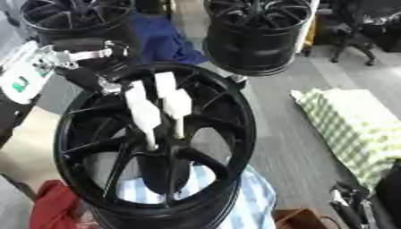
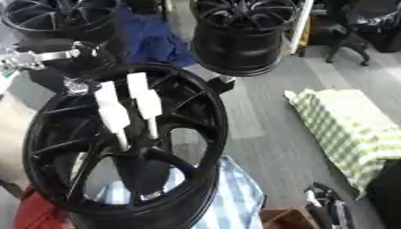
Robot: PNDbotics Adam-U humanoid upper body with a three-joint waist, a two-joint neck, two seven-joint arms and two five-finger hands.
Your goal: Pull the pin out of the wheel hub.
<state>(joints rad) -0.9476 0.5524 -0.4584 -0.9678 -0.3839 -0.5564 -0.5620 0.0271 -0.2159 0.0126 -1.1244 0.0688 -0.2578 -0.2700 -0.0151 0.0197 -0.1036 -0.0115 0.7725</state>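
Black wheel (image 1: 153, 147) lies face-up, centre-left, over a blue striped cloth (image 1: 250, 197). Left hand (image 1: 160, 105) reaches in from upper left, metal fingers (image 1: 145, 114) pointing nearly sideways at the wheel's rim; can't tell if they pinch anything. Pin not made out. Right hand (image 1: 348, 205) sits low at the lower right corner, finger state unclear. Two more wheels (image 1: 258, 31) behind; checked cloth (image 1: 352, 129) on the floor, right.
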